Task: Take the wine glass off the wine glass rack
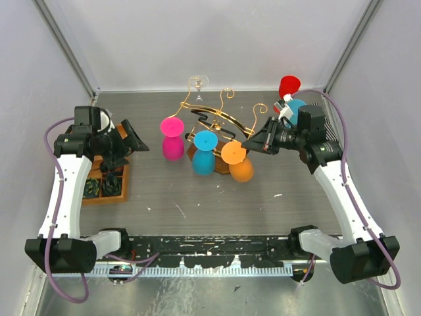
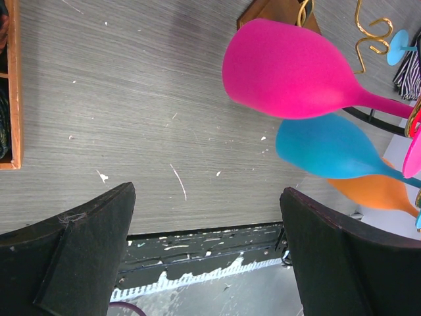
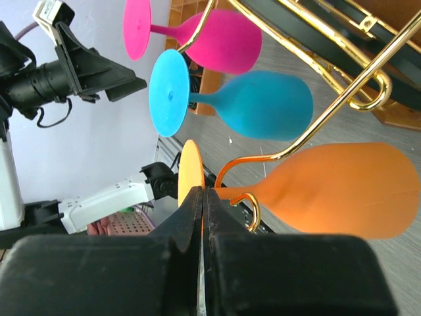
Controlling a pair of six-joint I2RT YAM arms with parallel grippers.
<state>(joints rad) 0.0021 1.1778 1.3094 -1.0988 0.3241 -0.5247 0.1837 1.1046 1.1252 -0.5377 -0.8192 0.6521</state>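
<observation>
The right gripper (image 3: 202, 192) is closed tight on the thin rim of the foot of the orange wine glass (image 1: 241, 170), which hangs bowl-down from a gold arm of the rack (image 1: 209, 124) at mid-table, beside the blue glass (image 1: 204, 160) and the pink glass (image 1: 173, 146). The left gripper (image 1: 137, 139) is spread wide and holds nothing, well left of the rack

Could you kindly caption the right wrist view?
Right gripper pinches the foot of the orange glass on the gold rack, blue glass and pink glass alongside.
</observation>
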